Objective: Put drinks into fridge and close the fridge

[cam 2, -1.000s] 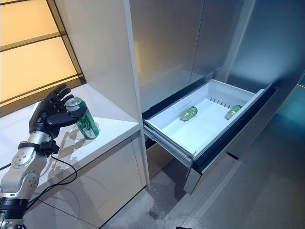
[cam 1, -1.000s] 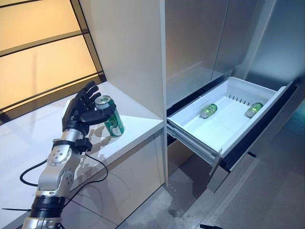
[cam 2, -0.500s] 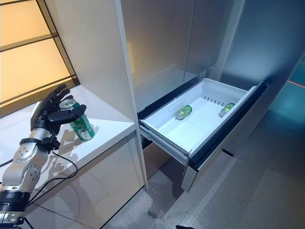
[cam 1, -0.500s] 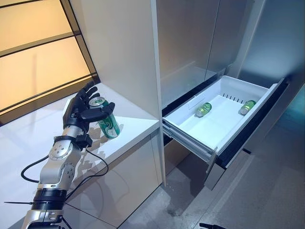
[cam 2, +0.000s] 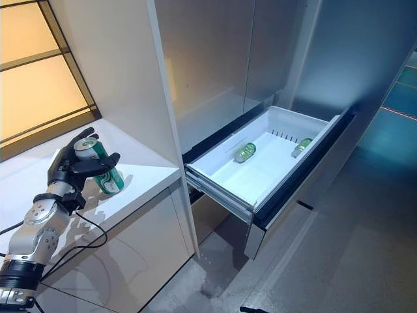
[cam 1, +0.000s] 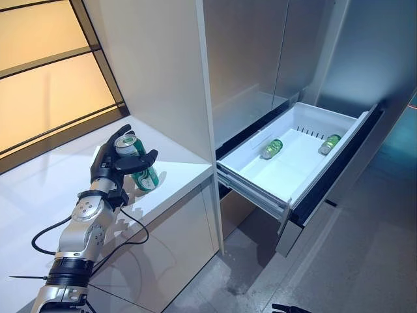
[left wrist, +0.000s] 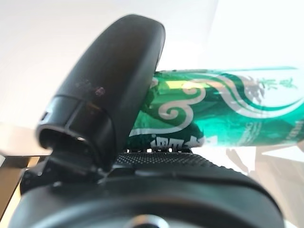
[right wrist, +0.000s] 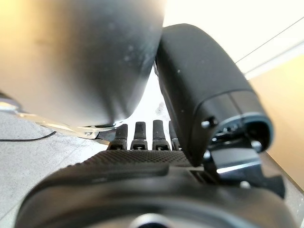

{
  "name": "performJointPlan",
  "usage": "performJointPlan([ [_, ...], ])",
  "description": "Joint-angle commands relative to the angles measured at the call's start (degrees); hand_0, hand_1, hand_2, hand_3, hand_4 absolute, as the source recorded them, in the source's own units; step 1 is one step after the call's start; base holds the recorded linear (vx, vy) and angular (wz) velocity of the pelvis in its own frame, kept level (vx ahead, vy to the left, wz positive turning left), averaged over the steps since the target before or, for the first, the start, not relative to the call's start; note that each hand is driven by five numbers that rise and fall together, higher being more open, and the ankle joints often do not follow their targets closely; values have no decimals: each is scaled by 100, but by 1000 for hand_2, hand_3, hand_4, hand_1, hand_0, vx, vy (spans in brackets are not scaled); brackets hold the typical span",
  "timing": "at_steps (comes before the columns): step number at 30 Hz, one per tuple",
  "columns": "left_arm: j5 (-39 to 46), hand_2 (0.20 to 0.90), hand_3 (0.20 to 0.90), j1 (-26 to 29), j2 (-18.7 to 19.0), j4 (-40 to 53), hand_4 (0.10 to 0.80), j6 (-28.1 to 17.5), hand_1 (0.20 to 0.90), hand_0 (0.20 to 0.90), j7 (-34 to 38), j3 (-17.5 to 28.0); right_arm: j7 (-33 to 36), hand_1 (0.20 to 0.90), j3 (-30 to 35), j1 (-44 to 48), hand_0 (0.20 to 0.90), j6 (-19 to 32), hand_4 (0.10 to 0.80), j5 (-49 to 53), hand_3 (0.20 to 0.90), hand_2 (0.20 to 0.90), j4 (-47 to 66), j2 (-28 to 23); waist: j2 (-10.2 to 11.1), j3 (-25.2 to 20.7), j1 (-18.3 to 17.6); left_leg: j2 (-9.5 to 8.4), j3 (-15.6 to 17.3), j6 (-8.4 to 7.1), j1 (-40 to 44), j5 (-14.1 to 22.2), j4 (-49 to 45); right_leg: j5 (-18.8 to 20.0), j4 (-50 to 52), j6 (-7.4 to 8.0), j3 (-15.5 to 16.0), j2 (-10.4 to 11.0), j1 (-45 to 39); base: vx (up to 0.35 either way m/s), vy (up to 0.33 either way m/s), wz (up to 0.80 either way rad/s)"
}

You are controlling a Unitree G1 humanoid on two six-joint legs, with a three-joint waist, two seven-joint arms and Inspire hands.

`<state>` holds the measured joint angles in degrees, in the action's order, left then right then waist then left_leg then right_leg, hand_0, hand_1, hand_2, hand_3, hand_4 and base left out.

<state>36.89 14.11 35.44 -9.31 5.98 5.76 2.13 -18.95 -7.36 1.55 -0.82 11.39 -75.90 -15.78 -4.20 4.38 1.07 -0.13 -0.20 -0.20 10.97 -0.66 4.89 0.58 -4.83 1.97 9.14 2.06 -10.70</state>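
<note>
A green can (cam 1: 139,168) stands on the white counter (cam 1: 39,195), next to the tall white cabinet panel. My left hand (cam 1: 106,169) is open around it, thumb across the front and fingers behind. The left wrist view shows the thumb (left wrist: 109,85) lying over the can (left wrist: 228,109). The white fridge drawer (cam 1: 251,184) stands pulled open to the right, with two green cans (cam 1: 272,149) (cam 1: 330,144) lying in it. My right hand (right wrist: 142,190) shows in the right wrist view with straight fingers, holding nothing.
The tall white cabinet panel (cam 1: 163,72) stands between the counter and the fridge. Grey fridge doors (cam 1: 260,52) rise above the drawer. The drawer's dark front (cam 1: 326,189) juts out over the grey floor (cam 1: 339,261).
The camera has swung, shifting the whole scene left. My left hand's thumb and fingers have moved a little lower around the can.
</note>
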Motion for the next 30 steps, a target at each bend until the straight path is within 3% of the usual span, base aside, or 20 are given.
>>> performJointPlan([
  [1, 6, 900, 900, 1126, 459, -52, 800, -510, 900, 900, 147, 135, -101, 900, -133, -60, 900, -121, 800, -28, 900, 900, -231, -173, 50, -61, -72, -398, -30, 234, 7, 686, -282, -943, 910, 76, -331, -222, 245, 0, 0, 0],
  [6, 93, 900, 900, 1161, 432, -54, 800, -568, 900, 900, 173, 121, -109, 900, -125, -56, 900, -109, 800, -33, 900, 900, -249, -186, 43, -65, -89, -399, -13, 232, 4, 687, -286, -940, 912, 86, -349, -220, 254, 0, 0, 0],
  [7, 164, 606, 557, 1169, 436, -54, 457, -617, 606, 606, 160, 122, -108, 900, -119, -63, 900, -109, 800, -25, 900, 900, -242, -187, 43, -64, -93, -399, -13, 231, 10, 689, -279, -939, 909, 91, -350, -216, 252, 0, 0, 0],
  [8, 225, 359, 269, 1186, 422, -83, 169, -687, 359, 359, 154, 116, -107, 900, -123, -52, 900, -116, 800, -22, 900, 900, -244, -187, 43, -63, -99, -401, -13, 234, 14, 692, -277, -938, 909, 90, -355, -218, 253, 1, 4, -3],
  [9, 289, 300, 200, 1200, 402, -73, 100, -728, 300, 300, 158, 113, -97, 900, -134, -59, 900, -120, 800, -17, 900, 900, -235, -181, 44, -64, -104, -401, -9, 235, 16, 694, -278, -939, 907, 90, -362, -217, 250, 1, 4, -3],
  [24, 719, 300, 200, 1239, 248, 244, 100, -1378, 300, 300, -2, 124, -42, 900, -139, -29, 900, 37, 800, -91, 900, 900, -192, -188, 44, -89, -101, -398, -12, 209, 18, 672, -241, -923, 855, 93, -364, -217, 233, -2, 1, -1],
  [30, 1399, 300, 200, 1298, 303, 1290, 100, -1350, 300, 300, -704, -2, 41, 900, -460, 55, 900, 982, 800, -470, 900, 900, 329, -237, 75, -73, -30, -381, -40, 206, -2, 668, -252, -909, 858, 93, -312, -202, 231, -6, -4, 0],
])
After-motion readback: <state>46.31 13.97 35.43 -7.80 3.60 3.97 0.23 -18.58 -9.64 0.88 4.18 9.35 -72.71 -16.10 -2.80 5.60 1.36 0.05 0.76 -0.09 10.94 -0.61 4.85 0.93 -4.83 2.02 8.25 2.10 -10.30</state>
